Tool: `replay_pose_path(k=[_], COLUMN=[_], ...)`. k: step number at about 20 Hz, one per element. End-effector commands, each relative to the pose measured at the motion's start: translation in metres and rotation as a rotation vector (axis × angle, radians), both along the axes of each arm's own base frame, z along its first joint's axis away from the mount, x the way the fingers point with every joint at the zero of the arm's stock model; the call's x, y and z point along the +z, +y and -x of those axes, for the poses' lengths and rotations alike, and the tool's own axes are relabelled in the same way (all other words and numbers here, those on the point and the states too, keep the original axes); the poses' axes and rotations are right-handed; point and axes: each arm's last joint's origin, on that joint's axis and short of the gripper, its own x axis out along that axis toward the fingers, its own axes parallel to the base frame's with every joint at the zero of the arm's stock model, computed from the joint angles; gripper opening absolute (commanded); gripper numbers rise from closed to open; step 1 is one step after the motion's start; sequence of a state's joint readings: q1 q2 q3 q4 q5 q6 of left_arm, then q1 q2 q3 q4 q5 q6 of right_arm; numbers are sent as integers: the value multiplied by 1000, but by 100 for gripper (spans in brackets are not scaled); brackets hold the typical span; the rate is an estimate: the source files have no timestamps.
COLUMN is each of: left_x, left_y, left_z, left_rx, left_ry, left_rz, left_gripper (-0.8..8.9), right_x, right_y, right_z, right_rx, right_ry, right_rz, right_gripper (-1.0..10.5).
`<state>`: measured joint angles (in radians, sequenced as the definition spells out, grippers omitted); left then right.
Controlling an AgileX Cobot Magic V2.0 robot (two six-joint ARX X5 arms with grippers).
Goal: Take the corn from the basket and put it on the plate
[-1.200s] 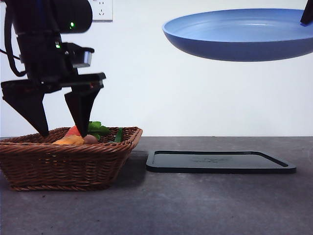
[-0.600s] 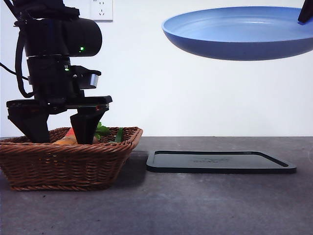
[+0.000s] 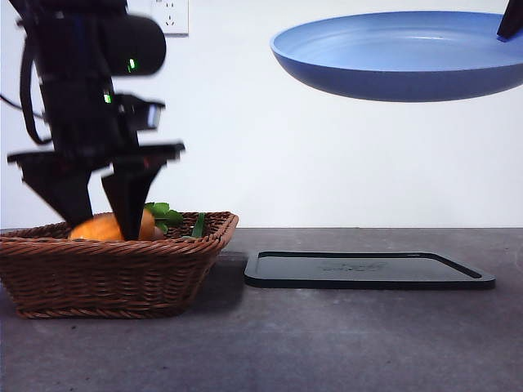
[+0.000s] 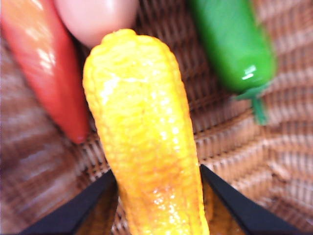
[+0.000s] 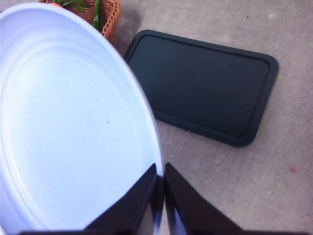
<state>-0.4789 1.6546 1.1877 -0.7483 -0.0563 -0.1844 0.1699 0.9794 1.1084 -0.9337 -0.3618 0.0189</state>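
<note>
The corn (image 4: 146, 142), a ridged yellow cob, sits between the two jaws of my left gripper (image 4: 159, 196), which is shut on it inside the wicker basket (image 4: 274, 161). In the front view the corn (image 3: 96, 229) shows just above the rim of the basket (image 3: 114, 278), held by the left gripper (image 3: 104, 233). My right gripper (image 5: 159, 193) is shut on the rim of the light-blue plate (image 5: 68, 122). It holds the plate (image 3: 400, 57) high in the air at the upper right, with only a black tip of the right gripper (image 3: 513, 20) showing.
A red-orange carrot (image 4: 44, 73), a pinkish egg-shaped thing (image 4: 95, 17) and a green vegetable (image 4: 234, 44) lie in the basket beside the corn. A flat black tray (image 3: 368, 269) rests on the grey table to the right of the basket, below the plate.
The left gripper went down into the basket, closed, and has now risen a little. The corn sits higher between its jaws than before. The plate has stayed in place.
</note>
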Motion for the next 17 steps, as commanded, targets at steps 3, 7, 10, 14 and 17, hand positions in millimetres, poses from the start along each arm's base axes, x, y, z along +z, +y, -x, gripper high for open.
replay_pose_path(k=[3,7,10,14,17], left_x=[63,112,121,113,98], left_y=[4,5,-17,-52,-72], left_z=[13,46,60,70,71], left_rx=[-3,-82,-225,-349,-398], left_ry=[-166,-287,-282,-267,-220], left_rz=[103,290,435,463,443], left_gripper=[203,204,204,204,204], right_x=[-10,-43,-67,-84,-85], right_y=[5,14,32,44,49], right_z=[-25,-62,-85,-95,-97], right_rx=[4,40,86,118,128], right_ry=[76,243,339,409,409], right_rz=[0,-19,-85,-104,-124], right_gripper=[2,2,2,2,2])
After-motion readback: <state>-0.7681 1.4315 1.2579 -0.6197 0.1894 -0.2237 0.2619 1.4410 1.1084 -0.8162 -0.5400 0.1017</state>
